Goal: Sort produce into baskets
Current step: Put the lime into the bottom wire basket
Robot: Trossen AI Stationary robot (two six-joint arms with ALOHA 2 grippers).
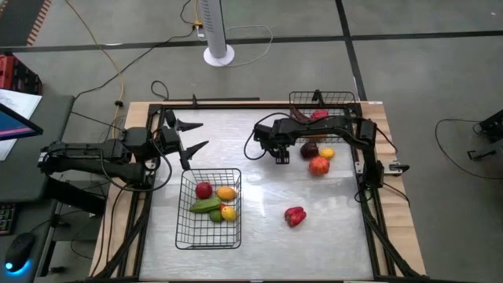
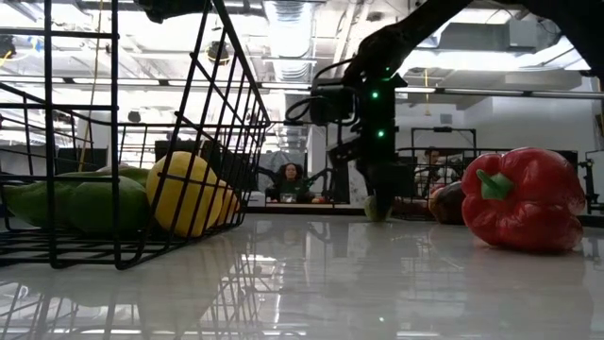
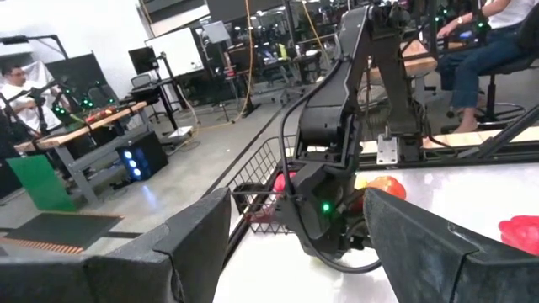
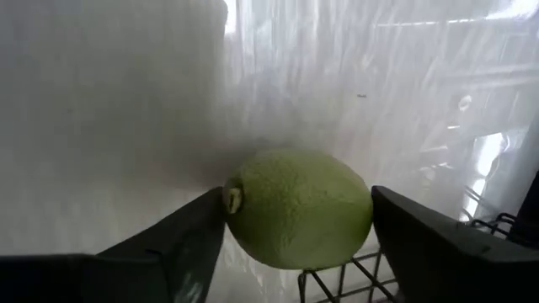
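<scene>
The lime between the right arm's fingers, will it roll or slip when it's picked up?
The lime is rounded, so it would likely roll if nudged on the glossy table. Its pebbled skin probably gives the right gripper decent hold. It looks rigid, unlikely to squash.

The table (image 2: 311, 283) is showing a glossy, mirror-like white top. The baskets (image 1: 208, 211) are looking like thin black wire. The lime (image 4: 296, 209) is showing matt, pebbled skin; the red pepper (image 2: 524, 200) is gleaming, possibly plastic.
</scene>
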